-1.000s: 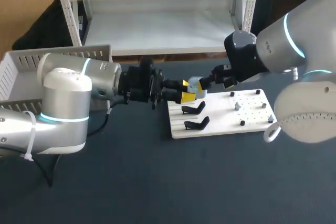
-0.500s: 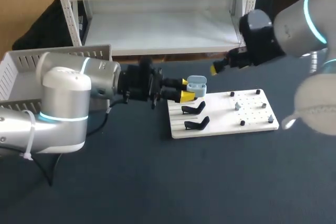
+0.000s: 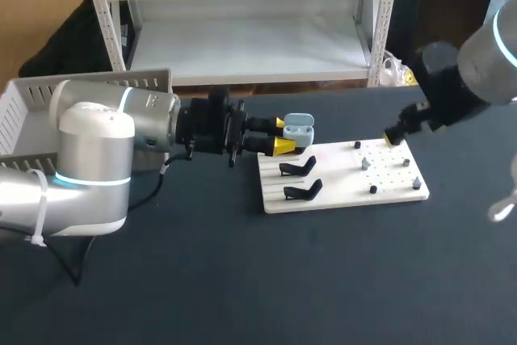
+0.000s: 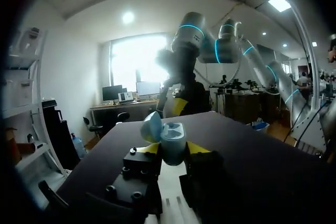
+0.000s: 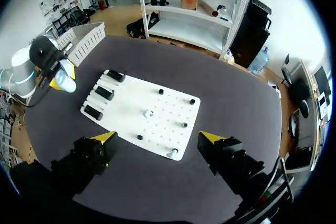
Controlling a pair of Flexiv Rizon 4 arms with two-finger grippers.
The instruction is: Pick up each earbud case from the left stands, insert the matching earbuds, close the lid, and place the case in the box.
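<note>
Earbud case [image 4: 169, 139], pale blue, lid up, pinched from both sides between left fingers [image 4: 148, 149]. Held off the worktop [image 3: 242, 280], by the far-left corner of the white stand board [image 3: 388, 187]. Right fingers [image 5: 104, 138] spread wide, empty, above the board.

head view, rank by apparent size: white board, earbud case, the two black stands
1. white board, by far the largest.
2. earbud case, rear black stand, front black stand: about alike. The case is held up in the left gripper, nearer the camera, so no ranking.
</note>
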